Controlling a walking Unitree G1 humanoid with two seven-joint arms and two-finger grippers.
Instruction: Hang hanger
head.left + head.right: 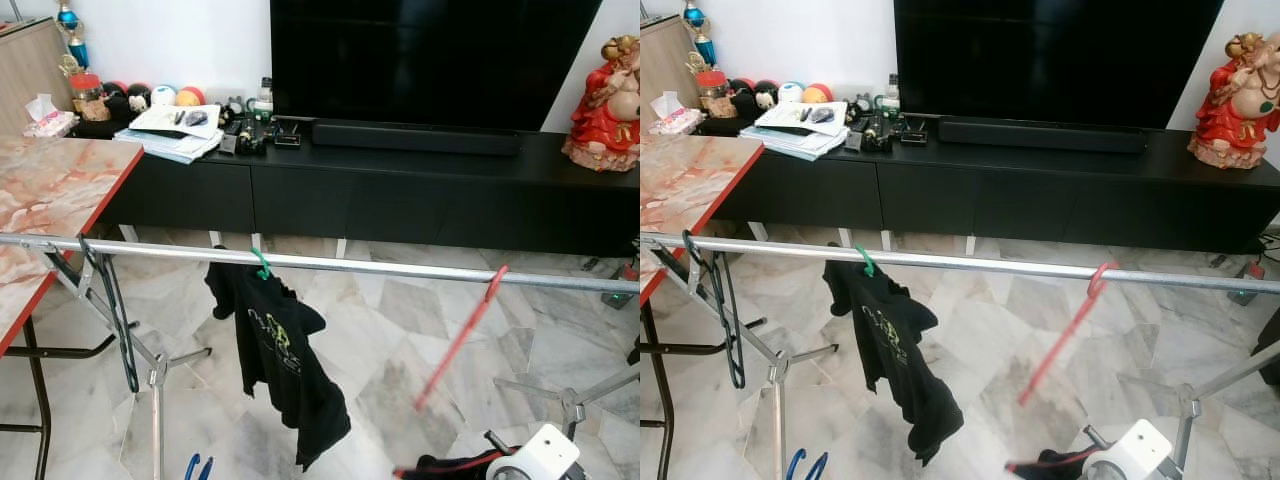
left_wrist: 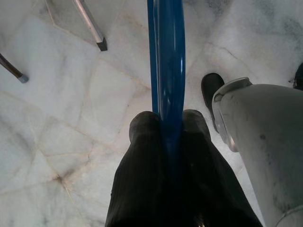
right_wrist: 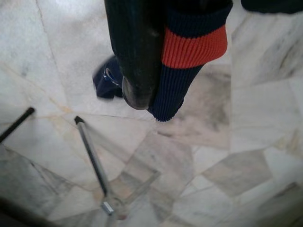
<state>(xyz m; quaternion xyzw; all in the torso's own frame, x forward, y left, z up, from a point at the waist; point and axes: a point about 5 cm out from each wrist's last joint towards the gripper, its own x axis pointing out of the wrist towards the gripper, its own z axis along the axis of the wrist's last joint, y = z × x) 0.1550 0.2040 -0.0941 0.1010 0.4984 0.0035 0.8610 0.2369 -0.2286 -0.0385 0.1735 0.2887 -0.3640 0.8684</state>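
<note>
Here's the red hanger (image 1: pixel 458 340), hooked over the silver rail (image 1: pixel 380 267) toward the robot's right and slanting steeply down to the left, clear of the right end effector (image 3: pixel 156 92) low at the frame's edge. In the right wrist view, one black finger (image 3: pixel 135 52) presses against a navy cuff (image 3: pixel 189 56) with an orange-red band; whether those fingers are truly pinched on the cloth, I cannot tell.

Over on the left, a blue hanger (image 2: pixel 166 61) sits squeezed between the two black fingers (image 2: pixel 137 156) of the left end effector (image 2: pixel 166 124), fingers pressed together around the blue bar, held low above the marble floor (image 2: pixel 61 118). Its blue tips peek up at the bottom of the left eye view.

Along the rail: a black T-shirt (image 1: pixel 275 355) dangles from a green hanger (image 1: pixel 261 265) left of centre, well apart from the red one. Further left a dark hanger (image 1: pixel 112 315) hangs bare, right by the rack's folding leg (image 1: pixel 150 370). So the stretch between the T-shirt and the red hook is open rail.

Beside the rack's left end, a marble-patterned table (image 1: pixel 50 210) with a red edge juts in. Behind the rail runs a long black TV cabinet (image 1: pixel 400 190) carrying a big dark television (image 1: pixel 430 60), a soundbar (image 1: pixel 415 137), a stack of papers (image 1: pixel 175 130) and a red figurine (image 1: pixel 608 105) at far right.
</note>
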